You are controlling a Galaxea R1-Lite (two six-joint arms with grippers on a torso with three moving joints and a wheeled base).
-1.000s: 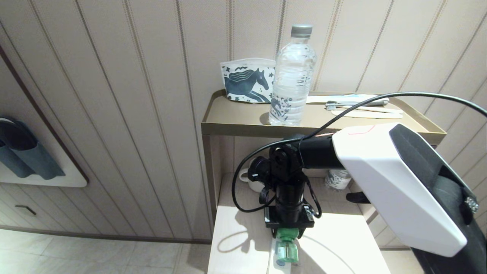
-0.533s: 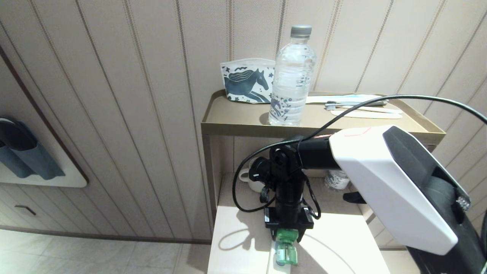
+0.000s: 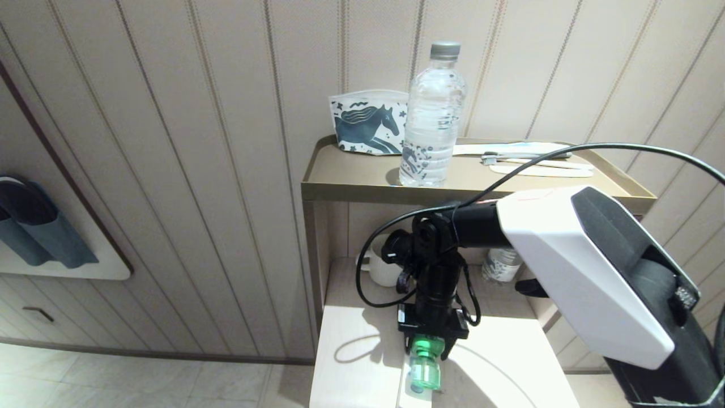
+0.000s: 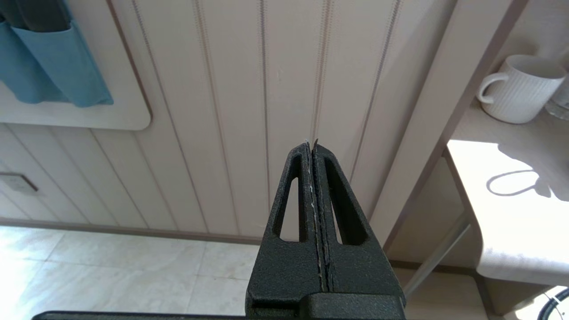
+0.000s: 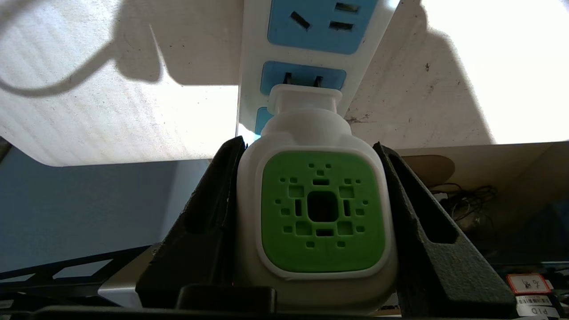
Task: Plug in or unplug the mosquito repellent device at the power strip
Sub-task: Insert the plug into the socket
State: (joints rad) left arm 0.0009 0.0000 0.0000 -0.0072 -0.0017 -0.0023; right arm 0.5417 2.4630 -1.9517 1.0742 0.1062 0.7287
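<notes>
Since a second earlier, the right gripper (image 5: pixel 311 222), clamped on the mosquito repellent device (image 5: pixel 322 209), had shifted slightly toward one o'clock over the power strip (image 5: pixel 311 40); the left gripper (image 4: pixel 313 186) was pressed together. A water bottle (image 3: pixel 430 119) stood on the tray (image 3: pixel 351 187).

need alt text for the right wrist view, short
The right gripper holds the mosquito repellent device, white with a green vented face, between its two black fingers. The plug prongs sit at a blue socket of the white power strip, which lies on a pale sunlit surface.
</notes>
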